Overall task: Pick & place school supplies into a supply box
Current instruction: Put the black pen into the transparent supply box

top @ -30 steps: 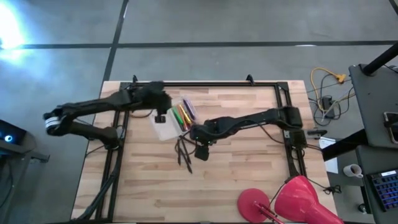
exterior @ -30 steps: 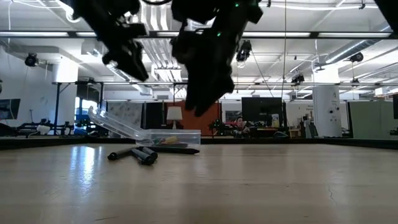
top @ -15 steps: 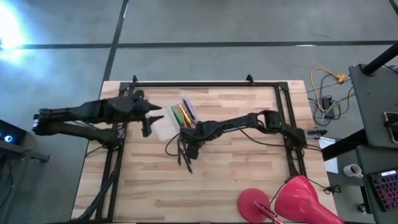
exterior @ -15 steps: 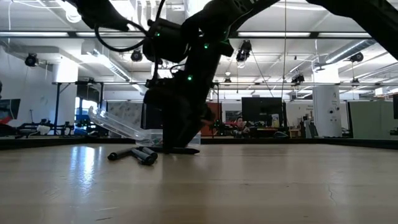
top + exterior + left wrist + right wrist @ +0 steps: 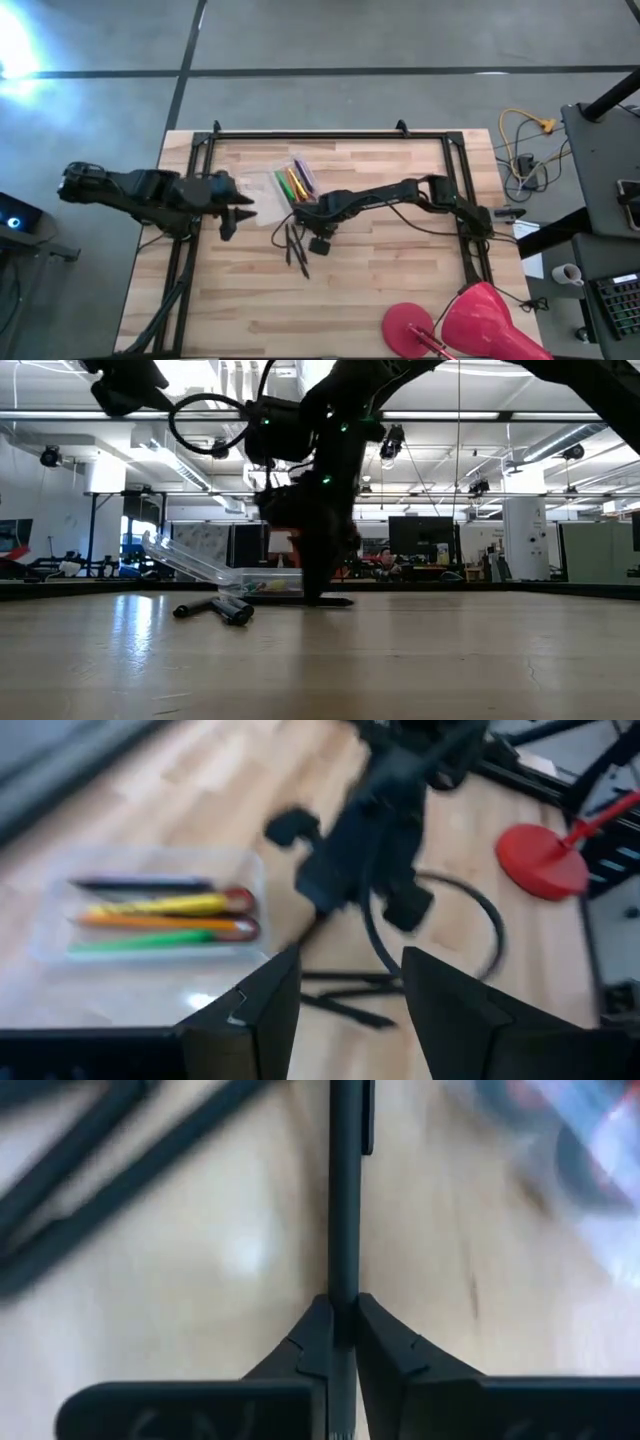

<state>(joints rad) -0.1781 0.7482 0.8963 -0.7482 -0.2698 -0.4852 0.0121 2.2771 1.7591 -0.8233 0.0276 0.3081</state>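
The supply box (image 5: 272, 188), a clear case lying open, holds orange, yellow and green pens (image 5: 295, 182). My right gripper (image 5: 304, 216) is down at the table just near-side of the box, shut on a black pen (image 5: 344, 1190). Three more black pens (image 5: 294, 246) lie loose on the wood nearer the front edge. My left gripper (image 5: 240, 206) hangs open above the table, left of the box, with nothing between its fingers; its own view shows the box (image 5: 150, 910) and the right arm beyond it. My right gripper pinches the black pen's barrel (image 5: 344, 1285) between its two fingertips, one on each long side. The fingers point down from above. The pen lies level on the table, one end (image 5: 338, 601) sticking out from under the gripper.
A red dome lamp (image 5: 470, 318) stands at the table's near right corner. A black frame rail (image 5: 330, 134) runs along the far edge and down both sides. Cables (image 5: 525, 140) lie off the table at the right.
My right gripper has come down to the table beside the box and shut on the black pen. My left gripper has drawn back from over the box toward the table's left and near edges, staying open.
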